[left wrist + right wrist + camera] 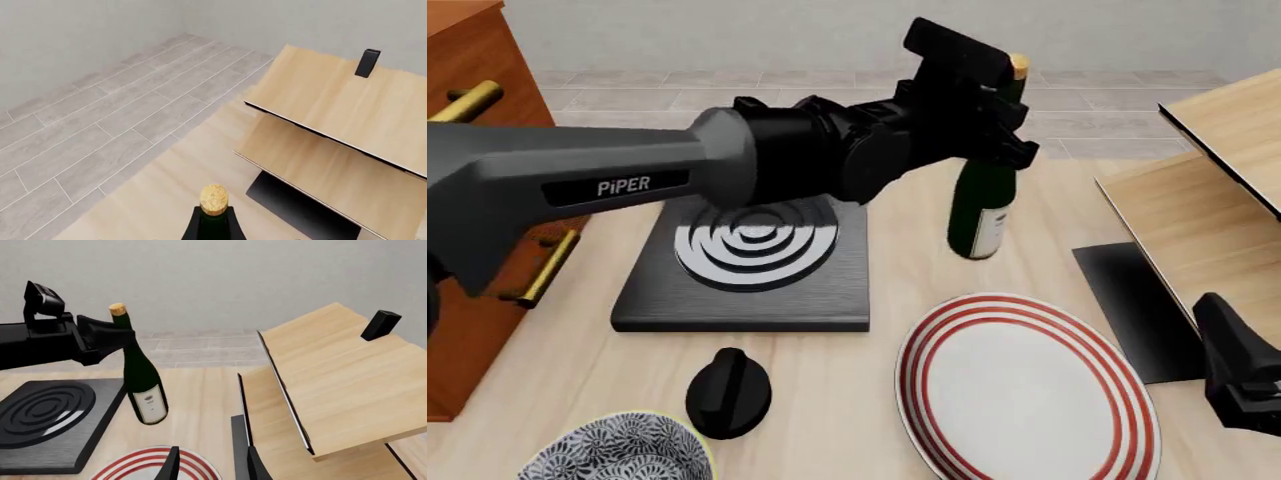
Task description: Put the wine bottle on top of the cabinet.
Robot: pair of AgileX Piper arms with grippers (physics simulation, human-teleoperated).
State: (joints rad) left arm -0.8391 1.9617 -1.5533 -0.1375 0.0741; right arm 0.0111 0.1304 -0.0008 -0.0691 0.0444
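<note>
Wooden table [868,385]: wine bottle [984,205] between hotplate [754,270] and shelf unit [1214,190].

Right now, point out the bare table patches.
Bare wood shows between the black hotplate and the wine bottle, and between the bottle and the pale shelf unit. The near edge is crowded: patterned bowl, black knob, striped plate.

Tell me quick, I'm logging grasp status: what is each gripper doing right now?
Left gripper: closed on the wine bottle at its neck.
Right gripper: open, holding nothing.
</note>
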